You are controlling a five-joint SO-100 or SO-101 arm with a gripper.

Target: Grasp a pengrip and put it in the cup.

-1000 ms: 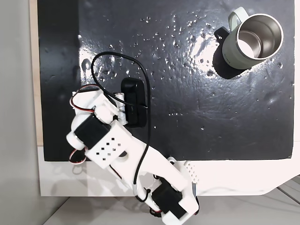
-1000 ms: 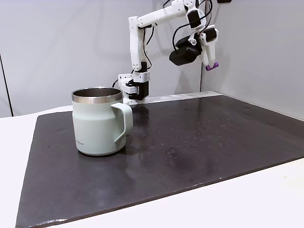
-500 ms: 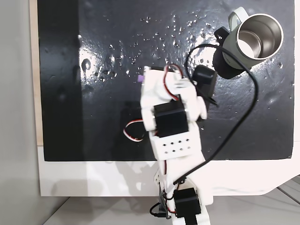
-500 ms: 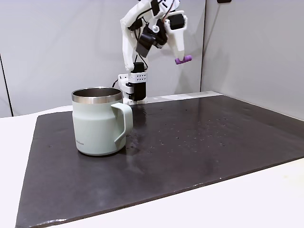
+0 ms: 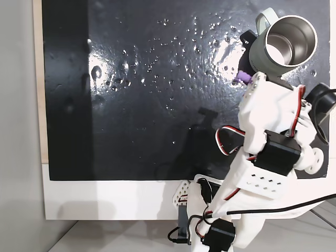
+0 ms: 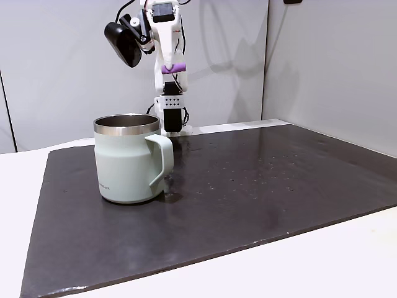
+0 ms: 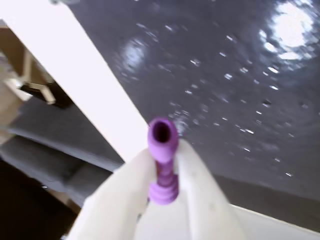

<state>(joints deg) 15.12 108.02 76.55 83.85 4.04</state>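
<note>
Cup [image 6: 127, 167]: matt sage outside, shiny steel inside. Mat [image 5: 157, 105]: glossy black. Pengrip [image 7: 162, 160]: ribbed purple rubber.

purple pengrip [image 7: 162, 155] pinched aloft, green cup [image 6: 128, 159] upright

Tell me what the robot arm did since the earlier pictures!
The arm swung across the mat from the left side of the overhead fixed view to the right, carrying the pengrip up beside the cup. The gripper stayed shut on the pengrip all along. The cup stayed where it was, and the pengrip is not in it yet.
</note>
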